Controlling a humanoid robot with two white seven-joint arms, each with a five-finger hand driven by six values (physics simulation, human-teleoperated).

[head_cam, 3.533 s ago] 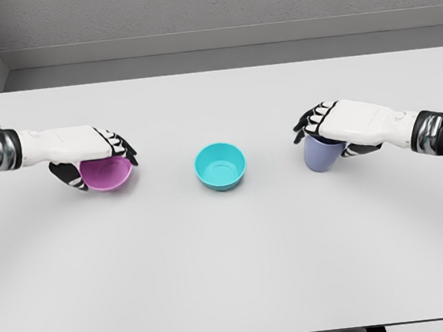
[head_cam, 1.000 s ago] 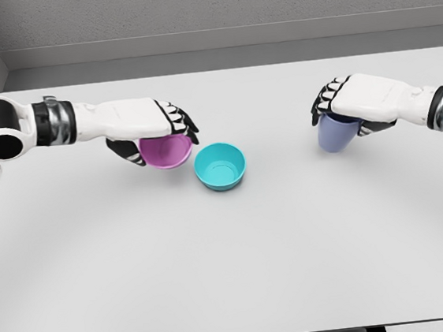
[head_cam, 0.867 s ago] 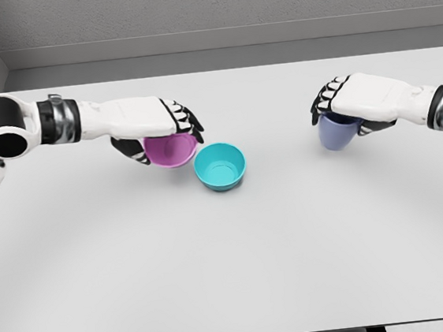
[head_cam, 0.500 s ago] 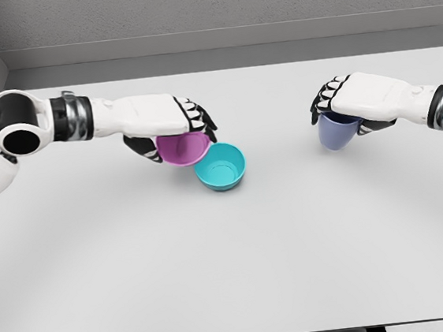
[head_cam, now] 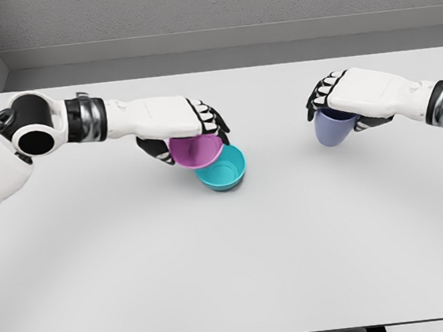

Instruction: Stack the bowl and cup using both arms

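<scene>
Currently two bowls and one cup on table [head_cam: 231,260]. Pink bowl [head_cam: 195,150] grasped from above in left hand [head_cam: 177,123], overlapping left rim of teal bowl [head_cam: 225,170] near table centre. Blue cup [head_cam: 335,126] grasped in right hand [head_cam: 361,96], toward right edge.

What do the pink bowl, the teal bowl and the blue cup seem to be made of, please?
All are simulator renders, so this is only how they look. The pink bowl, held by the left robot hand, and the teal bowl look like smooth matte plastic: thin walls, flat even colour, only a soft sheen. The blue cup, held by the right robot hand, looks the same; glazed ceramic can't be excluded.
</scene>
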